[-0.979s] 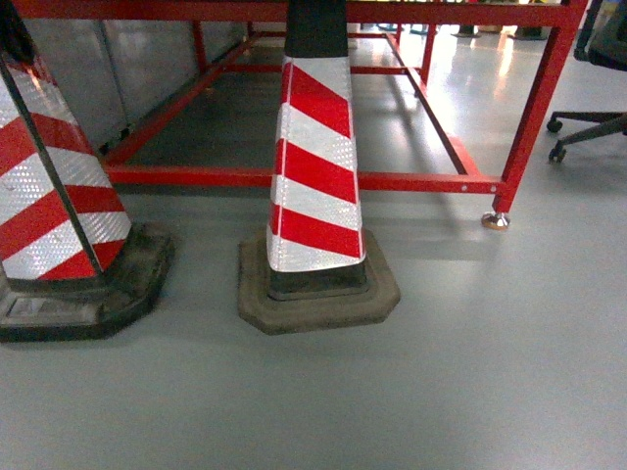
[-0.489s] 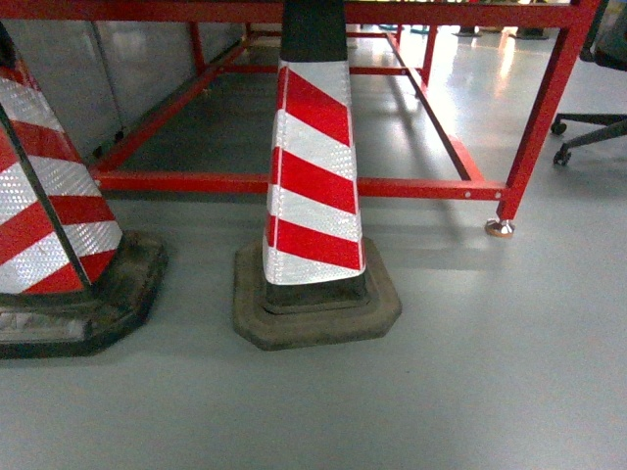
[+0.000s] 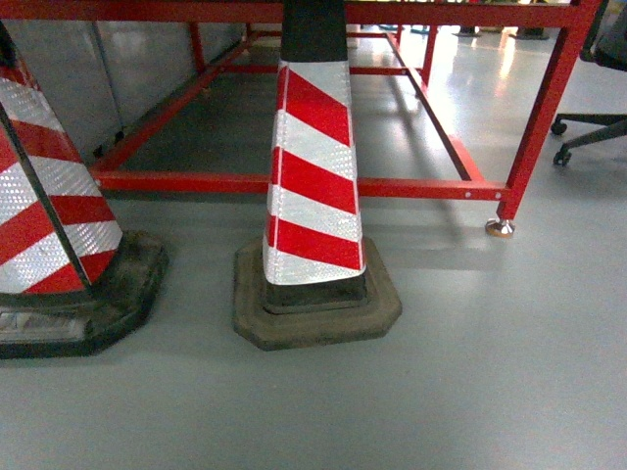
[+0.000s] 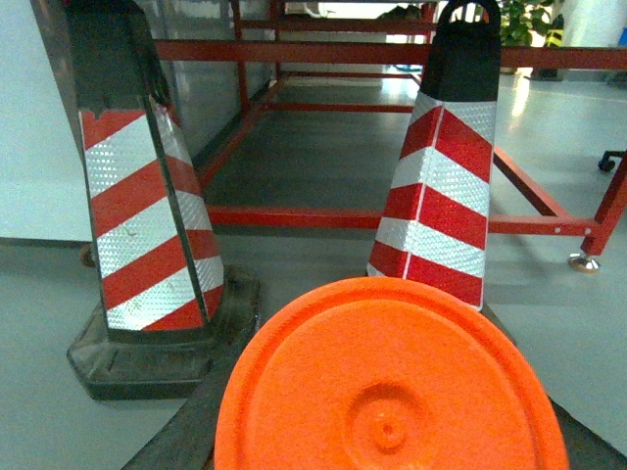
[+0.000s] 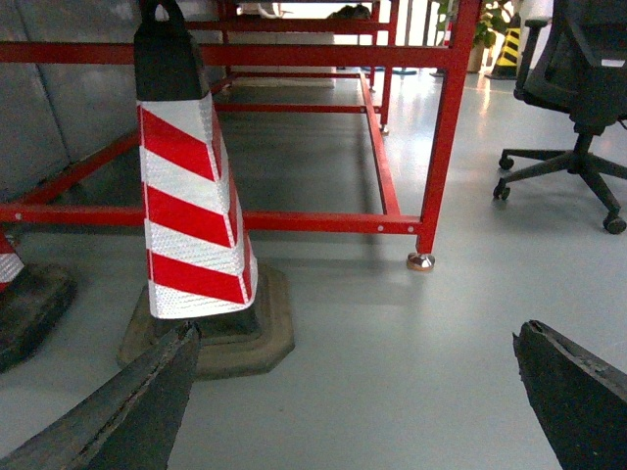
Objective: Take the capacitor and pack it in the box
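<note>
no box anywhere in view, so can't say which arm's nearer | right end effector (image 5: pixel 358 397) wide open, empty | left end effector: holding the capacitor | striped cones (image 3: pixel 313 186), red frame (image 3: pixel 534 117), floor (image 3: pixel 470 392)

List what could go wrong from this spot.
1. The striped cone stands close ahead; rolling forward could knock it.
2. The red frame leg and office chair crowd the right side.
3. The orange capacitor blocks much of the left wrist view; no box shows.
</note>
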